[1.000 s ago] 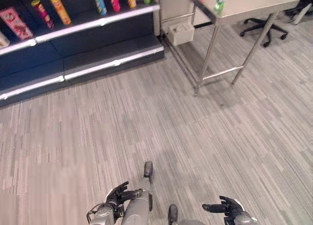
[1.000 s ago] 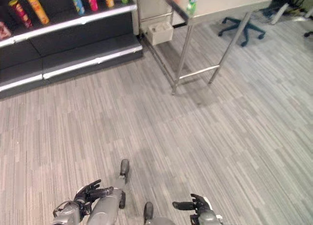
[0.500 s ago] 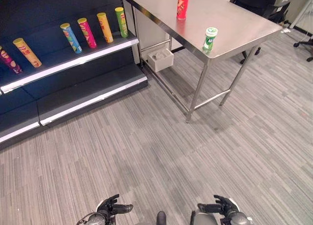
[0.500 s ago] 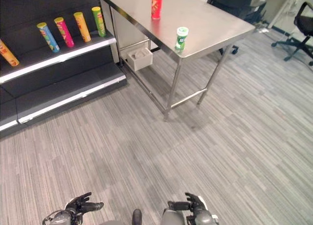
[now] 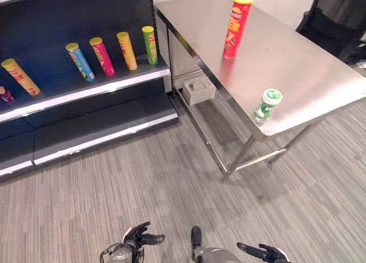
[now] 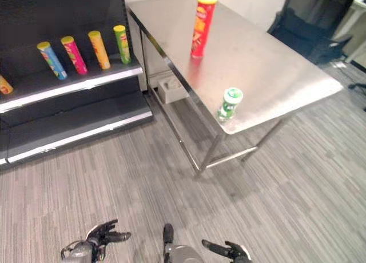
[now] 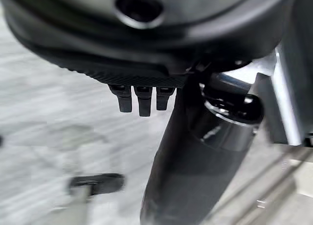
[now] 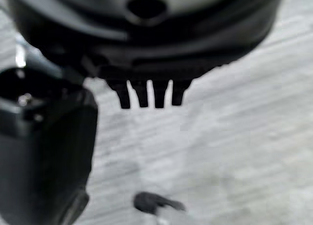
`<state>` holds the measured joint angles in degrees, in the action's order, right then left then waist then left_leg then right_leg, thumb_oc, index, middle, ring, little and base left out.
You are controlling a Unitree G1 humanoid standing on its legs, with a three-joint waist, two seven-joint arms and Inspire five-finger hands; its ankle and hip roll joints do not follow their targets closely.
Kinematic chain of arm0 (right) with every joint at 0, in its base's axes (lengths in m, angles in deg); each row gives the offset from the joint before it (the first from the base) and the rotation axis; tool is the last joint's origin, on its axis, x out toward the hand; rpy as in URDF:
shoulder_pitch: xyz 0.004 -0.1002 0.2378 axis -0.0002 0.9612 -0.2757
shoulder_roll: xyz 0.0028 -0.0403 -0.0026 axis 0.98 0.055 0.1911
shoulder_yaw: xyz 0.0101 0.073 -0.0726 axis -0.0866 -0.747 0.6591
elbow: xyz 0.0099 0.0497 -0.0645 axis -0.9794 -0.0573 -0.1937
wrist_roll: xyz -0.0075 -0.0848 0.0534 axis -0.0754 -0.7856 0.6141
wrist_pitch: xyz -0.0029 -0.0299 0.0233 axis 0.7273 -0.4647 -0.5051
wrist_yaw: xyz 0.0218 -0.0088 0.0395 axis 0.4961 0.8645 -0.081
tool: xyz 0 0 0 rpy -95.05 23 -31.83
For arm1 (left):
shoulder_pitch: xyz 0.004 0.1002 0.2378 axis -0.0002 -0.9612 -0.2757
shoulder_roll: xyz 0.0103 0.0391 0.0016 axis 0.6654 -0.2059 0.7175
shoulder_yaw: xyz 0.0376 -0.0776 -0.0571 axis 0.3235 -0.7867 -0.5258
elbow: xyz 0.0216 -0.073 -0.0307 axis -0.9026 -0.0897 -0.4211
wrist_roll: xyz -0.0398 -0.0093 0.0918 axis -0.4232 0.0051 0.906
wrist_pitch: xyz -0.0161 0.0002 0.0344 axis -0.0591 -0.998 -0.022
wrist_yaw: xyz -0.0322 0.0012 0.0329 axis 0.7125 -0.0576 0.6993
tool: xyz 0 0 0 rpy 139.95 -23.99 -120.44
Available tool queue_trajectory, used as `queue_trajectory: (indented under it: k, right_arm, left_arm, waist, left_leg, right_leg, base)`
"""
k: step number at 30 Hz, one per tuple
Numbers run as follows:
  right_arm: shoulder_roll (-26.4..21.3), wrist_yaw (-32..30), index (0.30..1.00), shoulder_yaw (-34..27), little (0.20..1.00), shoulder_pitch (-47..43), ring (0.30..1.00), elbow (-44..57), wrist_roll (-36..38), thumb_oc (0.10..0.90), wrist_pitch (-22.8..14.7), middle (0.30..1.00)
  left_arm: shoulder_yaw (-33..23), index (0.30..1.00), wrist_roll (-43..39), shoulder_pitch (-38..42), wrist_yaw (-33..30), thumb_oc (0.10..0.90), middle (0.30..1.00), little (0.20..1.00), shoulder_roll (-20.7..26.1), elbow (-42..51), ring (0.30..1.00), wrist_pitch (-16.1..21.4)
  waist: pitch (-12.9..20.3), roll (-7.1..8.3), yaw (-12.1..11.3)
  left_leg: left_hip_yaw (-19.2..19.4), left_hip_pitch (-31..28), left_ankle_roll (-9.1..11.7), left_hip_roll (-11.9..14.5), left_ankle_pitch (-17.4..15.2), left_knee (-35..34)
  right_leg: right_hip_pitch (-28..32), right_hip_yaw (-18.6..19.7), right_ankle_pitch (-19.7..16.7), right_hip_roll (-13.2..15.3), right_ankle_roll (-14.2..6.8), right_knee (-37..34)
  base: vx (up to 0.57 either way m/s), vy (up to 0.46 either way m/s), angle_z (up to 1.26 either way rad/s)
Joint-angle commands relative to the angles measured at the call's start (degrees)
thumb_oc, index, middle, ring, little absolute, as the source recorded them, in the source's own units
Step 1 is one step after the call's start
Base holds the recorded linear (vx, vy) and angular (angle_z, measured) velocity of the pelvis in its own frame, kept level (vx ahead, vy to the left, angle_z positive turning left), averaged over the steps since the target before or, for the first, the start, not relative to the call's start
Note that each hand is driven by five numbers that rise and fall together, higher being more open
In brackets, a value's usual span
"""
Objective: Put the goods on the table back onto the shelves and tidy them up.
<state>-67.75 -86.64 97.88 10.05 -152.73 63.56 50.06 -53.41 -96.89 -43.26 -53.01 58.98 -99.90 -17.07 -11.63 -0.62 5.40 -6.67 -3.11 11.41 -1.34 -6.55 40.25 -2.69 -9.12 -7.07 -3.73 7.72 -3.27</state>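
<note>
A tall red can stands upright on the steel table, towards its far side. A short green can stands near the table's front edge. Several cans lean in a row on the dark shelf at the left, among them a blue can, a pink can and a green can. My left hand and right hand hang low over the floor, far from the table. Both have straight fingers and hold nothing.
A white box sits on the floor under the table by the shelf's end. A lower shelf board is bare. A dark office chair stands behind the table at the right. Grey striped floor lies between me and the table.
The whole picture has shifted: the camera has moved closer to the table and turned towards it. Both hands stay low and hold nothing.
</note>
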Motion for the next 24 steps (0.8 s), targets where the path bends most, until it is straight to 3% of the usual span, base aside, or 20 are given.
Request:
queue_trajectory:
  k: [1, 3, 4, 5, 6, 7, 10, 15, 17, 19, 21, 23, 24]
  right_arm:
    - [-2.75, -1.17, 0.900, 0.85, 0.900, 1.15, 0.900, 1.14, 1.78, 0.800, -0.69, 0.900]
    - [-2.73, -1.43, 0.900, 1.09, 0.900, 0.54, 0.900, 1.00, 2.28, 0.800, -0.66, 0.900]
    - [-2.68, -1.41, 0.900, 1.15, 0.900, 0.45, 0.900, 1.08, 2.35, 0.800, -0.73, 0.900]
    - [-2.68, -1.50, 0.900, 1.37, 0.900, 0.11, 0.900, 1.11, 2.39, 0.800, -0.84, 0.900]
    - [-2.73, -1.72, 0.900, 2.11, 0.900, -0.24, 0.900, 1.14, 1.77, 0.800, -0.79, 0.900]
    - [-2.77, -1.55, 0.900, 2.39, 0.900, -0.13, 0.900, 1.07, 1.29, 0.800, -0.73, 0.900]
    - [-2.10, -1.42, 0.900, 2.34, 0.900, 0.25, 0.900, 0.39, 0.62, 0.800, -0.72, 0.900]
    - [-0.89, -1.91, 0.900, 1.00, 0.900, 0.48, 0.900, -0.34, 1.92, 0.800, -0.74, 0.900]
    - [-2.04, -3.58, 0.900, -5.94, 0.900, 1.95, 0.900, -2.13, 5.97, 0.800, -1.23, 0.900]
    - [-7.26, -5.58, 0.900, -14.69, 0.900, 4.20, 0.900, 1.26, 8.49, 0.800, -1.68, 0.900]
    - [-16.39, -10.66, 0.900, -24.56, 0.900, 8.54, 0.900, 17.31, 3.89, 0.800, -2.88, 0.900]
    - [-23.22, -13.04, 0.900, -32.29, 0.900, 6.45, 0.900, 37.62, 3.81, 0.800, -7.99, 0.900]
    - [-24.32, -12.27, 0.900, -32.83, 0.900, 5.84, 0.900, 42.52, 3.30, 0.800, -8.70, 0.900]
  left_arm:
    - [1.85, 0.900, -0.92, -0.52, -0.86, 0.800, 0.900, 0.900, 3.69, 1.27, 0.900, 1.19]
    - [2.07, 0.900, -1.36, -0.37, -0.76, 0.800, 0.900, 0.900, 3.48, 1.44, 0.900, 1.18]
    - [2.09, 0.900, -1.14, -0.45, -0.75, 0.800, 0.900, 0.900, 3.39, 1.18, 0.900, 1.15]
    - [2.18, 0.900, -1.12, -0.53, -0.65, 0.800, 0.900, 0.900, 3.38, 1.26, 0.900, 1.22]
    - [2.09, 0.900, -0.97, -1.01, -0.68, 0.800, 0.900, 0.900, 3.10, 0.73, 0.900, 1.19]
    - [2.08, 0.900, -0.97, -1.39, -0.52, 0.800, 0.900, 0.900, 2.82, 0.28, 0.900, 1.18]
    - [1.72, 0.900, 0.05, -1.84, -0.40, 0.800, 0.900, 0.900, 2.27, -2.26, 0.900, 1.22]
    - [0.92, 0.900, 0.47, -2.17, -0.55, 0.800, 0.900, 0.900, 3.21, -3.34, 0.900, 1.15]
    - [-1.24, 0.900, -0.19, -3.01, -0.64, 0.800, 0.900, 0.900, 4.80, -3.13, 0.900, 1.38]
    - [-3.19, 0.900, -0.67, -4.57, -0.19, 0.800, 0.900, 0.900, 6.22, -1.58, 0.900, 1.24]
    - [-4.18, 0.900, 1.96, -6.09, -0.03, 0.800, 0.900, 0.900, 5.48, -0.53, 0.900, 1.34]
    - [-3.73, 0.900, 2.59, -6.32, 0.22, 0.800, 0.900, 0.900, 4.32, -0.50, 0.900, 1.20]
    - [-3.65, 0.900, 2.72, -6.50, 0.48, 0.800, 0.900, 0.900, 4.28, -0.34, 0.900, 1.11]
  waist:
    - [-2.56, 2.37, 0.14]
    - [-3.04, 3.22, -1.22]
    - [-3.07, 3.39, -1.76]
    - [-3.02, 3.26, -2.30]
    - [-3.14, 1.97, -4.05]
    - [-2.67, 1.38, -4.58]
    - [-1.27, 0.50, -4.36]
    - [0.34, 0.44, -4.29]
    - [0.95, 0.83, -3.48]
    - [1.59, 1.16, -3.01]
    - [2.61, 1.24, -1.69]
    - [3.22, 1.20, -1.01]
    - [3.31, 1.19, -1.10]
  left_leg:
    - [5.36, 4.49, -6.78, 0.67, 8.68, -7.59]
    - [8.58, 8.92, -8.60, 1.76, 5.71, -10.26]
    - [9.25, 9.71, -9.39, 1.50, 4.09, -14.92]
    - [8.50, 10.82, -9.59, 0.72, 3.86, -19.45]
    - [3.67, 10.50, -9.00, -0.55, 7.00, -31.34]
    - [0.91, 10.02, -9.03, -0.89, 7.66, -34.27]
    - [0.11, 6.44, -8.82, -0.15, 8.60, -39.66]
    - [3.52, 2.39, -9.41, 0.34, 9.06, -44.88]
    - [5.99, 0.66, -9.92, 0.37, 7.68, -45.25]
    - [7.31, -0.33, -10.17, 0.42, 6.69, -45.25]
    - [8.26, -1.65, -10.33, 0.39, 5.39, -45.25]
    - [8.66, -2.86, -10.51, 0.56, 4.62, -45.25]
    - [8.77, -3.04, -10.49, 0.63, 4.54, -45.25]
  right_leg:
    - [1.11, 5.38, 3.19, 3.92, -10.13, 1.49]
    - [3.19, 5.66, 4.01, 4.85, -10.25, 0.67]
    - [3.94, 6.05, 4.22, 5.11, -10.65, 0.24]
    - [4.06, 6.61, 4.27, 4.96, -10.96, -0.04]
    - [5.60, 8.54, 5.00, 3.83, -11.47, -0.86]
    - [5.94, 9.21, 5.42, 3.33, -11.54, -0.55]
    - [7.00, 10.12, 6.04, 3.32, -11.95, -0.88]
    - [6.09, 10.96, 5.40, 4.31, -12.90, -1.25]
    - [6.45, 11.94, 5.24, 4.98, -13.92, -1.30]
    - [6.78, 12.51, 5.13, 5.47, -14.57, -1.33]
    - [7.46, 13.11, 5.41, 5.98, -15.22, -1.57]
    - [7.89, 13.87, 5.57, 6.01, -15.21, -1.63]
    - [8.00, 13.87, 5.64, 6.00, -15.20, -1.63]
  base:
    - [0.16, -0.155, -0.09]
    - [0.16, -0.034, -0.23]
    - [0.19, 0.044, -0.35]
    - [0.26, 0.171, -0.38]
    - [0.25, 0.185, -0.20]
    - [0.25, 0.196, -0.53]
    - [0.17, 0.144, -0.93]
    - [0.04, 0.130, -0.61]
    - [0.10, 0.183, -0.47]
    - [0.11, 0.125, -0.64]
    - [0.12, 0.111, -0.39]
    - [0.10, 0.053, -0.36]
    - [0.06, -0.003, -0.40]
